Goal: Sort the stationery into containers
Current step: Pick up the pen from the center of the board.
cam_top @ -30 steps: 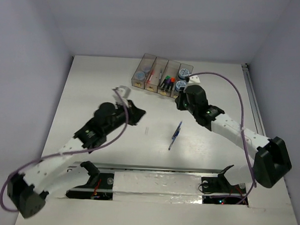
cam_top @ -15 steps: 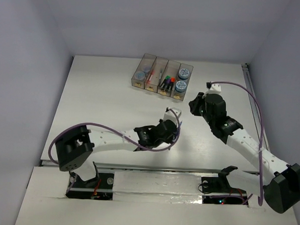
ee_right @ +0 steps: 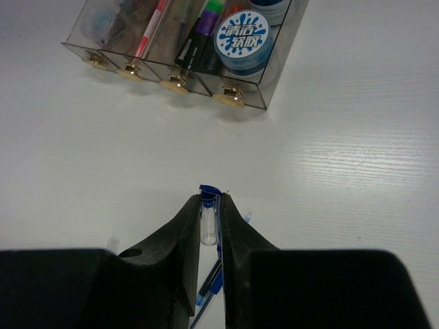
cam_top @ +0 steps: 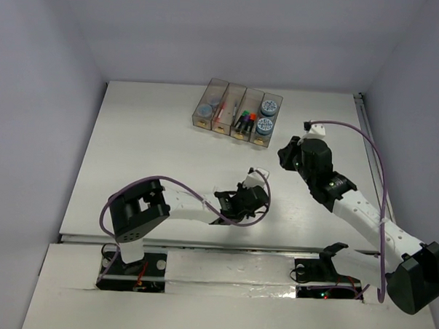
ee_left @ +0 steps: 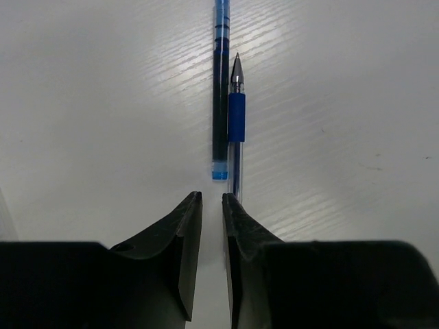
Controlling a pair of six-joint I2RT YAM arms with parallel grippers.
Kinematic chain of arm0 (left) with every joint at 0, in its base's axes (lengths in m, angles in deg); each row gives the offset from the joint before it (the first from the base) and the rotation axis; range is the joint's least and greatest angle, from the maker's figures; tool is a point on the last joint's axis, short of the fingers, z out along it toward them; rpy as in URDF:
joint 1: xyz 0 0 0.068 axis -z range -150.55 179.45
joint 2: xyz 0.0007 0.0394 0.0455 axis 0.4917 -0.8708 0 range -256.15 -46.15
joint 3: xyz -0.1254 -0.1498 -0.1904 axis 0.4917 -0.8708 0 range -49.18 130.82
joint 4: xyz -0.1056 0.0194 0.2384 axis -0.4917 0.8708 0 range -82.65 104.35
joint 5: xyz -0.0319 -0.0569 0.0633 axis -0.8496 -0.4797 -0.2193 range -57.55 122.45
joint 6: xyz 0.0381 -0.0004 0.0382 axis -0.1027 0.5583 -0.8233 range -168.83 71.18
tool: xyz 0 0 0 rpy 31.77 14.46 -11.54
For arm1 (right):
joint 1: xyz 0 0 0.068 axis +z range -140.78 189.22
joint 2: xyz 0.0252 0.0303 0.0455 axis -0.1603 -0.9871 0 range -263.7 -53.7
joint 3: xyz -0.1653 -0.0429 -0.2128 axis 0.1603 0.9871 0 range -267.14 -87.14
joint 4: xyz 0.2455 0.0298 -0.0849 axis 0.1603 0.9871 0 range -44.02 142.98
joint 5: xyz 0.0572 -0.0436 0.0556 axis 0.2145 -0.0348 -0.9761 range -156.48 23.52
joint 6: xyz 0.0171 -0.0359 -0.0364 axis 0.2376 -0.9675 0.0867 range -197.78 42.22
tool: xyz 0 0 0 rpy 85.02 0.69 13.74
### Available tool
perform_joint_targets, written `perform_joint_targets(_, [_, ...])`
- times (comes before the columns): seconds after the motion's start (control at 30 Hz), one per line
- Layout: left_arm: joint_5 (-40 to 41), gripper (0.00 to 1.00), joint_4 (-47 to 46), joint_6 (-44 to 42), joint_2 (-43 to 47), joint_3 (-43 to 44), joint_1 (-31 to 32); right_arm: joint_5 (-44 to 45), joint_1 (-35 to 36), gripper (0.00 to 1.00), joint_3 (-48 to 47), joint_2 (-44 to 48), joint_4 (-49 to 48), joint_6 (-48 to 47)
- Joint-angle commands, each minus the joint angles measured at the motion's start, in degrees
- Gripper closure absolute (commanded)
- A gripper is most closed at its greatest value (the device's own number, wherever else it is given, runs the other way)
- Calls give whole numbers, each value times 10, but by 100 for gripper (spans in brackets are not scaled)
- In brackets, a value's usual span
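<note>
Now my left gripper (ee_left: 211, 200) hangs low over the table (ee_left: 96, 103), its fingers a little apart with nothing between them, and just ahead of the tips a dark blue pen (ee_left: 220, 89) and a blue-grip pen (ee_left: 236, 120) lie side by side. My right gripper (ee_right: 209, 200) is clamped on a clear blue-capped pen (ee_right: 208, 225), near the containers (ee_right: 248, 90) but apart from them; in these I see a roll (ee_right: 241, 38), highlighters (ee_right: 199, 31) and a pink pen (ee_right: 147, 34).
</note>
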Motion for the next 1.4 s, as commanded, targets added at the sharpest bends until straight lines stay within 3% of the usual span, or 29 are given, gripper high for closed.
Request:
perform_joint_targets(0.0, [-1, 84, -12, -8, -5, 26, 9, 4, -3, 94, 3, 6, -23, -1])
perform_joint_targets(0.4, [-16, 77, -22, -14, -38, 27, 21, -14, -3, 93, 2, 0, -33, -6])
perform_joint_targets(0.73, [4, 77, -15, -14, -63, 30, 21, -22, -3, 93, 5, 5, -39, -8])
perform_joint_targets(1.03, [9, 100, 1, -17, -78, 32, 21, -20, -3, 92, 4, 8, -41, -5])
perform_joint_targets(1.2, [16, 100, -5, -8, -61, 16, 26, -15, -3, 92, 7, 11, -41, -3])
perform_joint_targets(1.37, [17, 100, -33, 11, 26, -25, 31, -4, -3, 92, 14, 27, -47, 5])
